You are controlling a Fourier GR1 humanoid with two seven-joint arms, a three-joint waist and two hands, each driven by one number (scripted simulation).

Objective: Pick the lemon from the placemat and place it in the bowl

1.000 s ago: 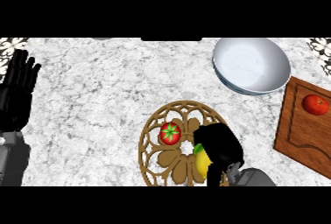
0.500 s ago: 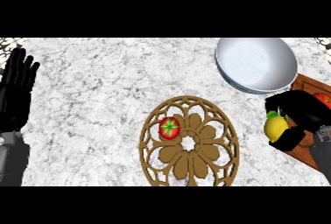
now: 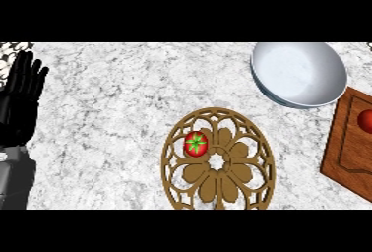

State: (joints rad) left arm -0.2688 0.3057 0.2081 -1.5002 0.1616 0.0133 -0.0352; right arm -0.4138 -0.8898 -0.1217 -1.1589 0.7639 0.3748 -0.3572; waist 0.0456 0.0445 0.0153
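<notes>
Marble counter (image 3: 109,123), white with fine grey veins, fills most of what you see from the head view. At the far left edge you find the left hand (image 3: 20,106), black and matte, resting with its fingers straight and pointing up, holding nothing; below it the grey forearm goes down to the lower edge. Moving toward the middle, you come to the placemat (image 3: 218,160), a brown wooden-looking oval cut through like lace, with a flower of rounded petals in the centre and a ring of arches around it, so the marble shows through the holes. On its left part, just beside the central flower, lies a small red tomato (image 3: 195,143), round and glossy, with a green star-shaped top. Further right and higher, near the top edge, stands the bowl (image 3: 299,73), a wide smooth shape in pale blue-grey with a light inside, and you can see nothing lying in it. At the right edge you see a cutting board (image 3: 349,152) of dark reddish wood with a groove along its border, set at a slant, and on it a second red tomato (image 3: 365,121), cut off by the edge. You cannot find the lemon anywhere in this view, and the right hand does not show either.
</notes>
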